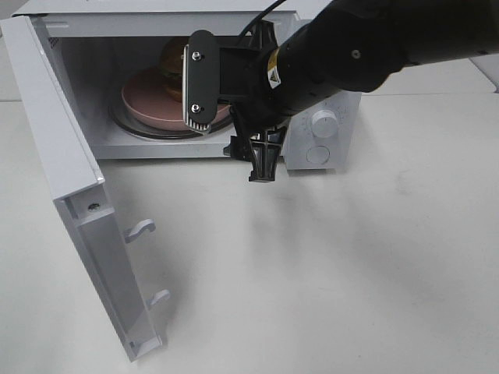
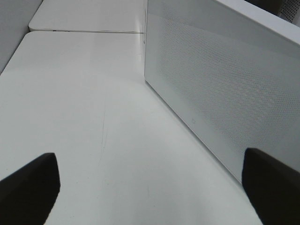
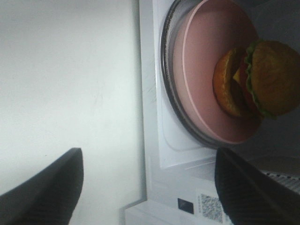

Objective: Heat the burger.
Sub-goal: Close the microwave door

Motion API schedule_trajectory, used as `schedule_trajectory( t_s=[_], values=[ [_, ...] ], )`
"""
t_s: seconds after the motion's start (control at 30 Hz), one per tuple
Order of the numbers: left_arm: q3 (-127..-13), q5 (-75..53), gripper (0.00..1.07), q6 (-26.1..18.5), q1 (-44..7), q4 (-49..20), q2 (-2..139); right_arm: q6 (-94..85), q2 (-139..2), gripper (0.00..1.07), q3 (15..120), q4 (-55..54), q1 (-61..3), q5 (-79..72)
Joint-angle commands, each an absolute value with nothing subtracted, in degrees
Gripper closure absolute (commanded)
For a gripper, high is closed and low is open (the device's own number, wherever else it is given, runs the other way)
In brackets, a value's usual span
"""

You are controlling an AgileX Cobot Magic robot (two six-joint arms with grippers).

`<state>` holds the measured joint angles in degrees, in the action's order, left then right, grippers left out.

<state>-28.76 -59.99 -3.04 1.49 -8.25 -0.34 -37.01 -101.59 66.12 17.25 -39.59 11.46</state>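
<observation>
Burger (image 1: 170,58): sitting on the pink plate (image 1: 140,105) inside the microwave (image 1: 347,117), toward the back of the cavity, touching only the plate.
Burger up close (image 3: 262,79): showing a glossy bun, frilly green lettuce and a dark patty in the right wrist view, resting near the plate's middle.
Pink plate: lying on the round glass turntable (image 1: 125,128), its rim keeping inside the glass edge.
Right pincer (image 1: 230,128): hanging at the mouth of the cavity, in front of the plate, jaws standing wide, gripping nothing.
Burger against right pincer: lying beyond the fingertips (image 3: 42,192), deeper in the cavity, apart from both of them and not sitting between them; being partly covered in the high view by the ribbed finger.
Left pincer (image 2: 150,187): hovering over bare worktop (image 2: 84,117) just beside the outer face of the door (image 2: 220,79), jaws spread wide, holding nothing; not showing in the high view.
Burger against left pincer: sitting well apart, on the far side of the door.
Door: standing fully open at the left of the cavity, two latch hooks (image 1: 140,228) jutting from its inner edge.
Dials (image 1: 323,123): sitting one above the other on the panel right of the cavity, just below the right arm.
Worktop: carrying the microwave, pale and plain, showing faint scuffs.
</observation>
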Motion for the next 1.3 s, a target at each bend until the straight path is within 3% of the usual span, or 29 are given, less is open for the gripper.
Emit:
schedule_trajectory(
  t_s=[0.03, 0.7, 1.3],
  values=[
    [-28.65, -59.42, 0.09, -3.09, 1.66, -8.42, -1.43, -32.43, -97.17, 0.33, 61.42, 17.3, -39.59, 10.89],
    [-28.65, -59.42, 0.09, -3.09, 1.66, -8.42, -1.43, -4.93, -79.87, 0.36, 45.78, 16.79, -39.59, 14.32],
    [-28.65, -59.42, 0.09, -3.09, 1.66, -8.42, -1.43, 12.15, -60.85, 0.36, 44.86, 16.62, -39.59, 48.82]
  ],
)
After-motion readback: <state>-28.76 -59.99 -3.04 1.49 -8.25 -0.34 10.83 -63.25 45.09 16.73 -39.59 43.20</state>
